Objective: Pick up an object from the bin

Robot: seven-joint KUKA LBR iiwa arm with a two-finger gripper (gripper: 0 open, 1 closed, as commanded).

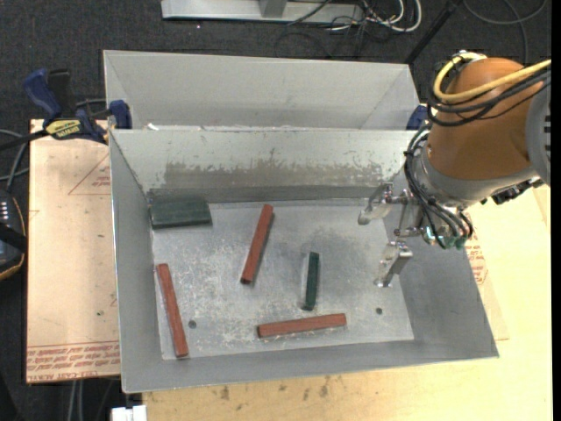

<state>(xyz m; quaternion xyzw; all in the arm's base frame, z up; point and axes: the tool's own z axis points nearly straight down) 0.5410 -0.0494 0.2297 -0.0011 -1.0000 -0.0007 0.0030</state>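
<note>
- Closest to the lens lies a red bar (301, 325), apart from my claw (386, 238).
- My claw hangs open and empty over bare bin floor (349, 246).
- Nearest it is a dark green bar (310, 281).
- Nothing is picked yet; I judge the whole grasp remains.

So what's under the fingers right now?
Only bare bin floor shows beneath the open fingers; the green stick lies apart, towards the bin's middle. Whatever lies under the arm at the bin's right side is hidden.
</note>
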